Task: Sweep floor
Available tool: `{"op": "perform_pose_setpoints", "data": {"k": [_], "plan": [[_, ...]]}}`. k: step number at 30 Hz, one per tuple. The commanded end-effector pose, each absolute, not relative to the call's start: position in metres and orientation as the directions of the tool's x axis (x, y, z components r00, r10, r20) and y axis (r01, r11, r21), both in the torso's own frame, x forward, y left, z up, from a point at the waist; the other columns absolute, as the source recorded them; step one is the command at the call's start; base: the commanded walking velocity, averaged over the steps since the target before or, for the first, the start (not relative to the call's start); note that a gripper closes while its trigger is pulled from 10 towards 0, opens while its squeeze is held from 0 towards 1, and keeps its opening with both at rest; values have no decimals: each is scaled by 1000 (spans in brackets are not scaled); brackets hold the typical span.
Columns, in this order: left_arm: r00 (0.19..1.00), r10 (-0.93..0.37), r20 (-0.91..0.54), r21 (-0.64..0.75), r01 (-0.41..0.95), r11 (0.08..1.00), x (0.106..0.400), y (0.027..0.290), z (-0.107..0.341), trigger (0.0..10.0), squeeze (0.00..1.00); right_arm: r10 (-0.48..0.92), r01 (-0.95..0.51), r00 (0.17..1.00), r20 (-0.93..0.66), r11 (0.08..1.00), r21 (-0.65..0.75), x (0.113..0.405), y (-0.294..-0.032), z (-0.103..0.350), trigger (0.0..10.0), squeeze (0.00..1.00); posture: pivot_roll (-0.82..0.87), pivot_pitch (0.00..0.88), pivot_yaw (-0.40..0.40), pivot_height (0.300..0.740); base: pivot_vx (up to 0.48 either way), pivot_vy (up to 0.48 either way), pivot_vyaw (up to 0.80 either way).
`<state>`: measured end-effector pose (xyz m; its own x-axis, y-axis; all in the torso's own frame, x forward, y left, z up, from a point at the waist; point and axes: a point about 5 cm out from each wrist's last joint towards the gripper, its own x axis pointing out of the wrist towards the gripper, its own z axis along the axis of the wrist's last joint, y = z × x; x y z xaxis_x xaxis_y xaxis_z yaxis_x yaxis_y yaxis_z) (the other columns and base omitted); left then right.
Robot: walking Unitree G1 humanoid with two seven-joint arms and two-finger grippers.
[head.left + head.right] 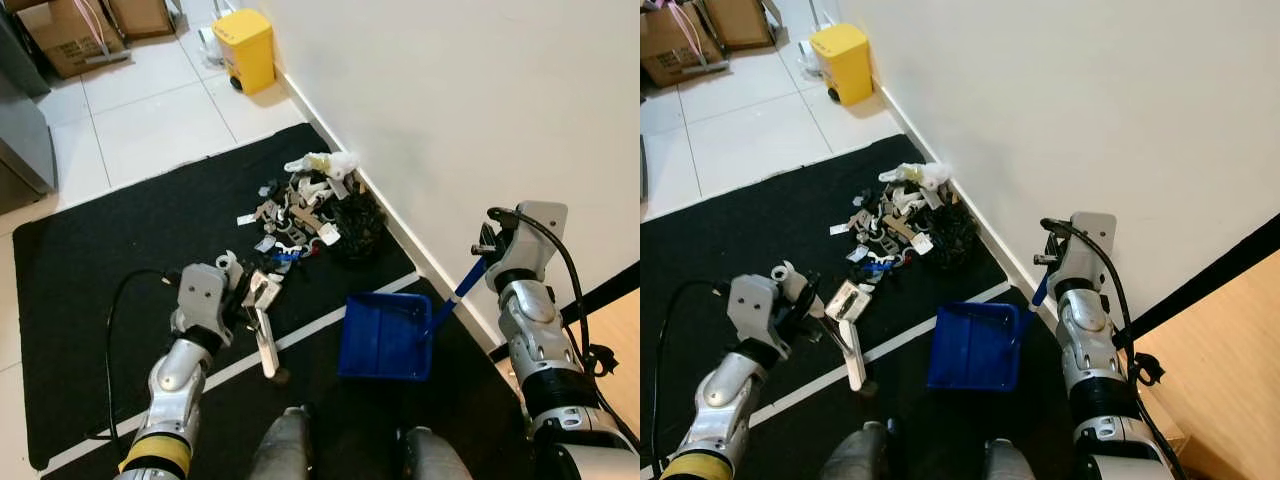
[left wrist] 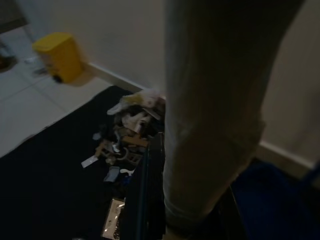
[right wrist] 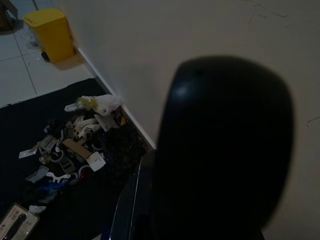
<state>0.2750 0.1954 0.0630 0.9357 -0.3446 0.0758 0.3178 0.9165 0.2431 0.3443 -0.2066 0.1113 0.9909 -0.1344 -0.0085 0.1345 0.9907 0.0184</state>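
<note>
On black mat [image 1: 120, 260]: left gripper [image 1: 245, 300] clamps brush [image 1: 264, 335] near litter pile [image 1: 305, 205]; right gripper [image 1: 487, 250] pinches blue dustpan [image 1: 385, 335] handle, angled as catcher.

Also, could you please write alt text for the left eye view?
The right gripper holds a blue dustpan by its handle on a black mat, and the left gripper holds a white brush. A litter pile lies ahead by the wall; a yellow bin stands beyond.
</note>
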Motion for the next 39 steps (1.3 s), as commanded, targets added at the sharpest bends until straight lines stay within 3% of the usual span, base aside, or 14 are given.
{"op": "perform_pose_setpoints", "data": {"k": [1,11,20,24,25,28,29,34,39], "plan": [[934,-355,26,300,332,894,266,197,52,10000,0,-147,146,989,15,989,30,344,-210,114,10000,0,105,196,-19,740,0,0,0],[894,-448,-17,417,414,809,250,181,37,10000,0,-150,149,988,25,988,32,342,-211,116,10000,0,96,202,-16,740,0,0,0],[891,-452,-32,438,419,795,232,184,28,10000,0,-148,147,989,28,989,34,342,-212,116,10000,0,96,205,-15,740,0,0,0],[954,-297,-44,341,294,893,227,197,18,10000,0,-146,145,989,28,989,35,342,-212,117,10000,0,97,203,-16,740,0,0,0],[979,-194,-63,286,204,936,224,207,13,10000,0,-144,143,989,27,989,35,343,-212,117,10000,0,99,202,-17,740,0,0,0],[983,-168,-69,277,180,944,224,210,12,10000,0,-144,143,989,27,989,36,343,-212,117,10000,0,99,202,-17,740,0,0,0],[991,-101,-86,248,119,961,223,218,9,10000,0,-141,140,990,27,990,35,344,-212,117,10000,0,98,198,-18,740,0,0,0],[989,-60,-133,223,89,971,219,224,2,10000,0,-138,137,990,29,990,35,344,-212,118,10000,0,96,196,-18,740,0,0,0],[980,-101,-170,239,141,961,213,219,-4,10000,0,-138,136,990,32,990,36,345,-212,119,10000,0,96,196,-18,740,0,0,0]]}}
